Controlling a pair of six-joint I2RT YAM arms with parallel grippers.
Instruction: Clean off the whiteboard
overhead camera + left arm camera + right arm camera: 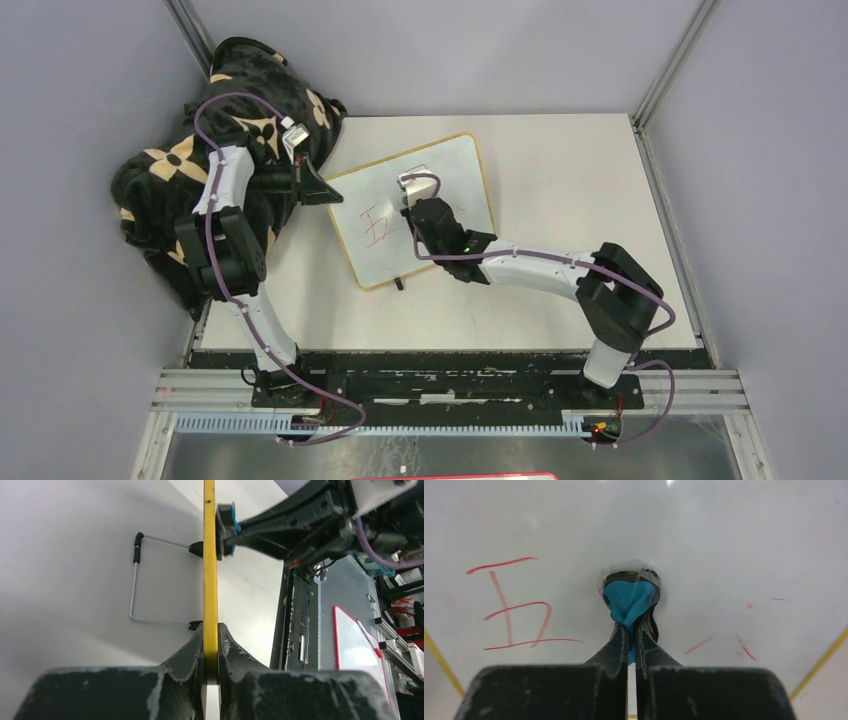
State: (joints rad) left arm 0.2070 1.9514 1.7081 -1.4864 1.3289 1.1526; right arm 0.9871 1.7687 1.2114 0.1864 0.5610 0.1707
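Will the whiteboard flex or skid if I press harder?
Likely stiff: the whiteboard shows a straight yellow edge in the left wrist view. Skidding seems unlikely, since the left pincer clamps that edge. Its thin wire stand probably adds little bracing.

L arm [228, 178] & R arm [530, 268]: white link shells, black joint housings, purple cable [238, 95] looped ext. along each. Fingers [616, 647] black, tapered, scuffed grey twd base. Green LED [468, 243] lit behind R fingers.

L tool [210, 635] pinched shut; R tool [630, 630] pinched, arm extended fwd.
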